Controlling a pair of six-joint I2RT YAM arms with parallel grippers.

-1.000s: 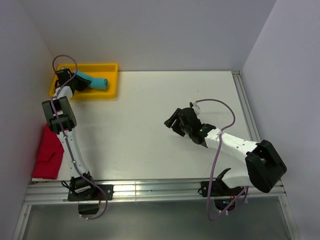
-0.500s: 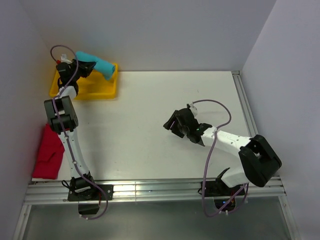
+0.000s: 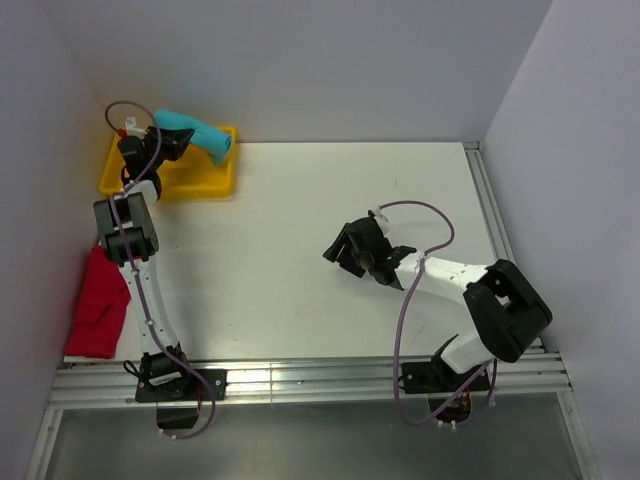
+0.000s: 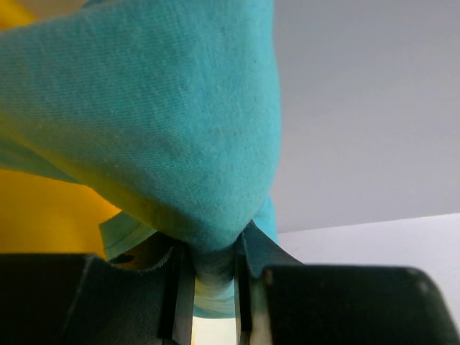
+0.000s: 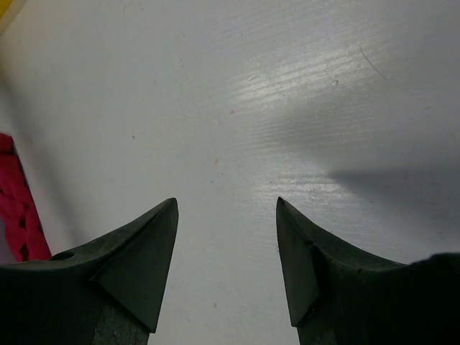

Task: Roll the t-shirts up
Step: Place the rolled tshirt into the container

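Left gripper point(image 4: 213, 284): my fingers pinched narrow on the rolled teal t-shirt point(image 4: 158, 108), cloth wedged between them, roll raised over the yellow tray point(image 3: 215, 182) just beneath. Right gripper point(image 5: 226, 237): fingers spread wide, nothing between, over the white table point(image 5: 251, 108). Red t-shirt point(image 5: 16, 208) lies well off past my left finger, crumpled flat

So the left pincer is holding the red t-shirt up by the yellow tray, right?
Not quite. The left pincer is holding the teal t-shirt up by the yellow tray, not the red one. The top external view shows it; the red t-shirt lies at the left edge of the table.
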